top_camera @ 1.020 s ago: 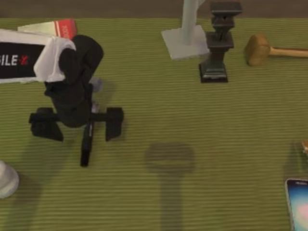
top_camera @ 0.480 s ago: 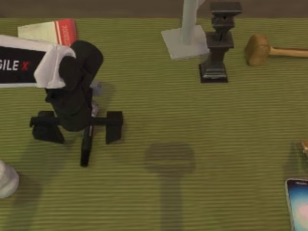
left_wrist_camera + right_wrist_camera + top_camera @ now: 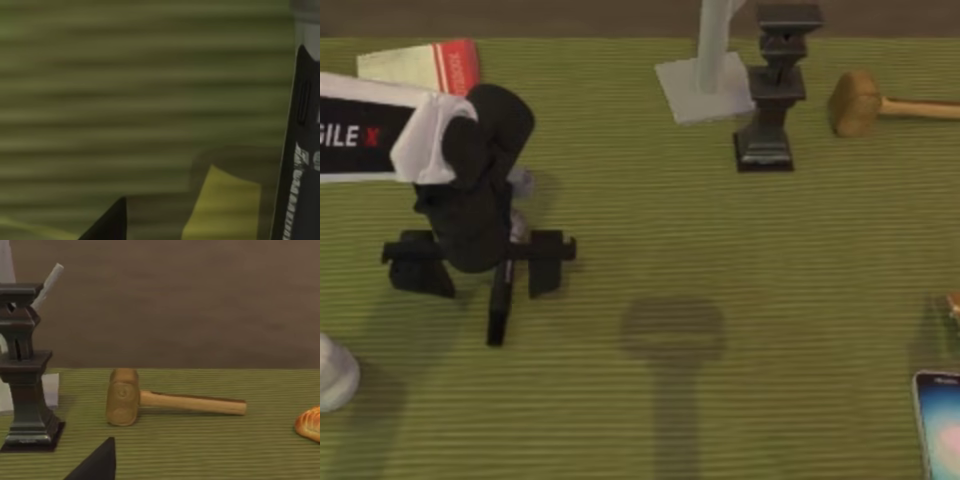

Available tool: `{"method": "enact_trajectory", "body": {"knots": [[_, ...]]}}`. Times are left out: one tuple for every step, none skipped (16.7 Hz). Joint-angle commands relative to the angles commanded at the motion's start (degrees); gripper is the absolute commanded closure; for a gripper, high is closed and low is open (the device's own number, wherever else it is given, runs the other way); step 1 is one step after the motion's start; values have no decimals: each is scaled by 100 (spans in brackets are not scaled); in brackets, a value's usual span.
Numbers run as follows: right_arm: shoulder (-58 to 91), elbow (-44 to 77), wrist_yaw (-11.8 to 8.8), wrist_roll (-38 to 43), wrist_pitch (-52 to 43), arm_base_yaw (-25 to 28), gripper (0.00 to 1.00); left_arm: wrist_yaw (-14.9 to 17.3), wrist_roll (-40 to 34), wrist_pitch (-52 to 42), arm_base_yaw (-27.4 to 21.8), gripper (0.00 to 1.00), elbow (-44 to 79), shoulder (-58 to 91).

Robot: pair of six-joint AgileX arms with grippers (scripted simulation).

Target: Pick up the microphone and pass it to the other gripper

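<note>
The microphone (image 3: 498,308) lies on the green mat at the table's left, black handle toward the front. Its silver head (image 3: 522,181) peeks out beside my left arm's wrist. My left gripper (image 3: 482,264) hangs low over it, open, one finger on each side of the handle and neither touching it. In the left wrist view the black handle (image 3: 300,150) runs along one edge, and one fingertip (image 3: 111,225) shows well apart from it. My right gripper (image 3: 150,475) is outside the top view. Its wrist view shows one dark fingertip (image 3: 99,462) set wide, holding nothing.
A red-and-white notebook (image 3: 432,62) lies behind the left arm. At the back stand a white post on a base (image 3: 705,82), a dark metal stand (image 3: 772,95) and a wooden mallet (image 3: 865,100). A phone (image 3: 940,425) and bread (image 3: 309,424) are at right, a white object (image 3: 334,372) at front left.
The left gripper's fingers have drawn a little closer around the microphone handle, mainly the one on the right. The arm shifted slightly a second ago and only the fingers have moved since.
</note>
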Motion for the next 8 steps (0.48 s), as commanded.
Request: {"method": "enact_trajectory", "body": {"knots": [[0,0,0,0,0,0,0,0,0,0,0,75,0,0],[0,0,0,0,0,0,0,0,0,0,0,83,0,0],[0,0,0,0,0,0,0,0,0,0,0,90,0,0],[0,0,0,0,0,0,0,0,0,0,0,98,0,0],[0,0,0,0,0,0,0,0,0,0,0,100,0,0],[0,0,0,0,0,0,0,0,0,0,0,100,0,0],[0,0,0,0,0,0,0,0,0,0,0,100,0,0],[0,0,0,0,0,0,0,0,0,0,0,100,0,0]]}}
